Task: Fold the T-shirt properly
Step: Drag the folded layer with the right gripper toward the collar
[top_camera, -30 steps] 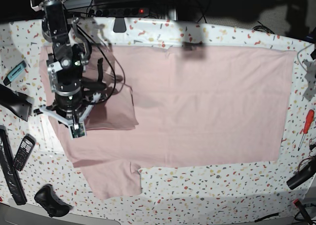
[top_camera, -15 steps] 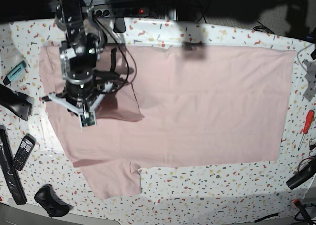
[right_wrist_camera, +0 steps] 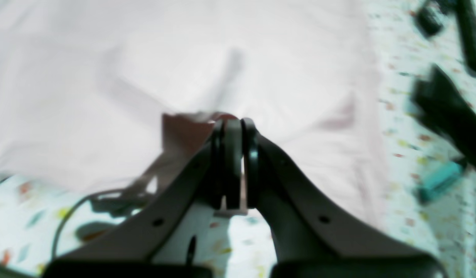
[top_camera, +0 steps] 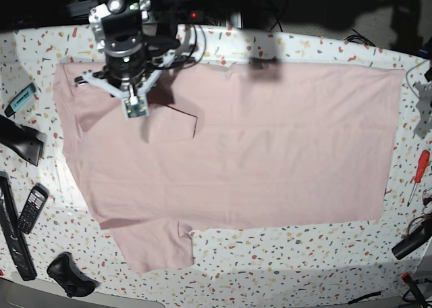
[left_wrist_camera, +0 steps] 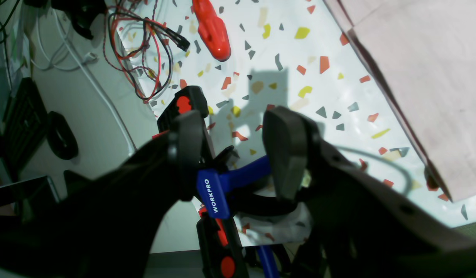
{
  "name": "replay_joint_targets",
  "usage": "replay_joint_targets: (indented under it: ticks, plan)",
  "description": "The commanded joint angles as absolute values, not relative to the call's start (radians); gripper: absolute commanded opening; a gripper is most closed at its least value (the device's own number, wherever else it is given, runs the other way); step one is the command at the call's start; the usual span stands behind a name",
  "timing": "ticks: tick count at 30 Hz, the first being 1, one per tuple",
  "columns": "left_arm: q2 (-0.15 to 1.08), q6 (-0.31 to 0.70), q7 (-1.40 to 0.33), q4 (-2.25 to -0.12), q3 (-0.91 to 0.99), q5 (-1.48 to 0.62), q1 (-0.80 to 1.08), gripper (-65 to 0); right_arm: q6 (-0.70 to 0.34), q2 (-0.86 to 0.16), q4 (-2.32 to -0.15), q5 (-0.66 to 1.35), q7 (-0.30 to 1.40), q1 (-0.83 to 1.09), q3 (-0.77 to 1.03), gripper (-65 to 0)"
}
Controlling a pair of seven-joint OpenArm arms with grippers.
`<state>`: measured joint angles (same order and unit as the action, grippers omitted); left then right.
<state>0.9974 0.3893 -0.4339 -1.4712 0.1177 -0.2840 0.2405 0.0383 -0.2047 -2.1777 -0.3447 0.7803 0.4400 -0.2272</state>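
Note:
The pale pink T-shirt (top_camera: 270,139) lies spread plain side up over most of the speckled table (top_camera: 283,267). One sleeve (top_camera: 155,244) sticks out at the front left. Another part is turned over onto the body as a small flap (top_camera: 172,124). My right arm (top_camera: 125,48) hangs over the shirt's back left. In the right wrist view my right gripper (right_wrist_camera: 233,127) is shut, with a darker fold of pink cloth (right_wrist_camera: 182,133) rising to its tips. My left gripper (left_wrist_camera: 232,154) is open and empty, off the shirt's edge (left_wrist_camera: 427,77).
A red screwdriver (top_camera: 420,173) and wires (left_wrist_camera: 145,50) lie at the table's right. A blue and black clamp (left_wrist_camera: 222,181) sits below my left gripper. At the left edge are a phone (top_camera: 32,208), a teal object (top_camera: 21,97) and a long black remote (top_camera: 13,234).
My right arm has moved toward the back of the table, drawing the turned-over cloth with it. The flap is now smaller and lies further back. The front sleeve has not moved.

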Motion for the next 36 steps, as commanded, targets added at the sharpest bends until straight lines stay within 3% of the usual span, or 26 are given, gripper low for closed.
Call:
replay_joint_targets:
  ticks: [1, 9, 14, 26, 31, 36]
  plan:
    - [1.028, 0.378, -0.418, -1.479, 0.132, -0.282, 0.23, -36.6, 0.044, -0.205, -2.199, -0.356, 0.757, 0.432, -0.252, -65.0]
    - [1.028, 0.378, -0.419, -1.479, 0.132, -0.282, 0.23, -36.6, 0.046, -0.162, -2.199, -0.359, 0.756, 0.393, -0.411, -65.0]
    - [1.028, 0.378, -0.419, -1.479, 0.132, -0.282, 0.23, -36.6, 0.046, -0.102, -2.199, -0.359, 0.756, 0.391, -0.413, -65.0]
    - [1.028, 0.378, -0.419, -1.479, 0.132, -0.282, 0.23, -36.6, 0.045, -0.097, -2.199, -0.352, 0.756, 0.391, -0.413, -65.0]
    - [1.028, 0.378, -0.419, -1.479, 0.132, -0.282, 0.23, -36.6, -0.004, -0.097, -2.199, -0.233, 0.75, 0.391, -0.413, -51.2]
    - [1.028, 0.378, -0.419, -1.479, 0.132, -0.282, 0.23, -36.6, -0.034, -0.097, -2.199, -0.179, 0.732, 0.391, -0.413, -50.8]
